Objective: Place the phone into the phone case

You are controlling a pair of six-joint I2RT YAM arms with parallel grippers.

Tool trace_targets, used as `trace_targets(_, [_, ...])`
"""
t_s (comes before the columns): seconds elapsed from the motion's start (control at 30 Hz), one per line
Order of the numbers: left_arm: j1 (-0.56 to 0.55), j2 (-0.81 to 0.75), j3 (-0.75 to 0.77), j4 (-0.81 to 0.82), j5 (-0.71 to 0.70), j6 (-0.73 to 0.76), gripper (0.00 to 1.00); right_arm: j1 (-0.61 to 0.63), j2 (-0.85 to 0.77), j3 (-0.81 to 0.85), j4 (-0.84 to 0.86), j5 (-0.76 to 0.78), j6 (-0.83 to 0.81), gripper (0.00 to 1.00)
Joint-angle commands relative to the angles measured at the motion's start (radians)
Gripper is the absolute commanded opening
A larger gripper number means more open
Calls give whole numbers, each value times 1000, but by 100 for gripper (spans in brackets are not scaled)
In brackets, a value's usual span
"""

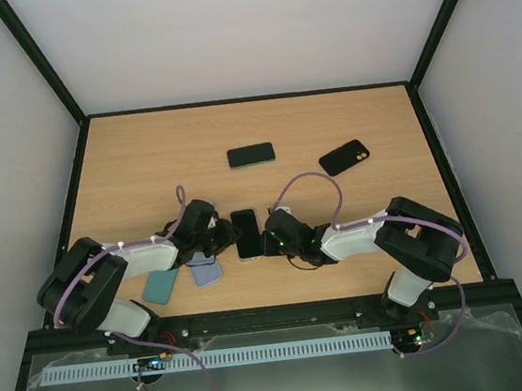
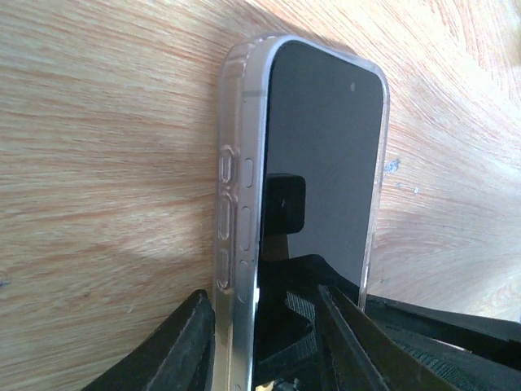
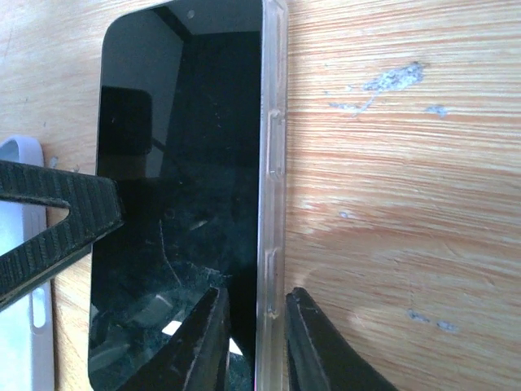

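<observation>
From above, the phone [image 1: 245,233] lies screen-up on the worktop [image 1: 144,162] just ahead of the arm bases. The left end effector [image 1: 221,239] is at its left long edge and the right end effector [image 1: 270,238] at its right, so each side is braced against the other's push. A teal case [image 1: 161,285] and a lavender case [image 1: 205,272] lie near the left arm. A second dark phone [image 1: 251,155] and a black case [image 1: 344,158] lie well apart, farther back. In the left wrist view the phone sits inside the clear phone case [image 2: 232,187], its frame and buttons standing proud of the rim along the edge shown. The fingers [image 2: 183,350] bracket that edge, one outside the case wall and one over the screen, but I cannot tell whether they actually bear down. In the right wrist view the fingers [image 3: 319,346] stand close together on the opposite rim, one over the glass and one against the outer wall. They are opening at the case, probably after pressing that lip home. That long edge in the left wrist view still has to be seated, and the hidden near corners could be sitting proud too.
</observation>
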Motion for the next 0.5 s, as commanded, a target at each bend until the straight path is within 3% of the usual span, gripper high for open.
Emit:
trace_targets(0.0, [-11,41,6,-54,-25,10,35,-7,-30,-33,-36,16,10,23])
trace_targets(0.13, [-10,30,36,-107,-62,31,34,-60,-61,-61,35,-15,17,28])
trace_targets(0.33, [-4,22,81,-162,-93,51,46,-111,2,-33,85,-96,25,32])
trace_targets(0.47, [-5,33,103,-215,-126,74,41,-112,55,-16,127,-134,54,35])
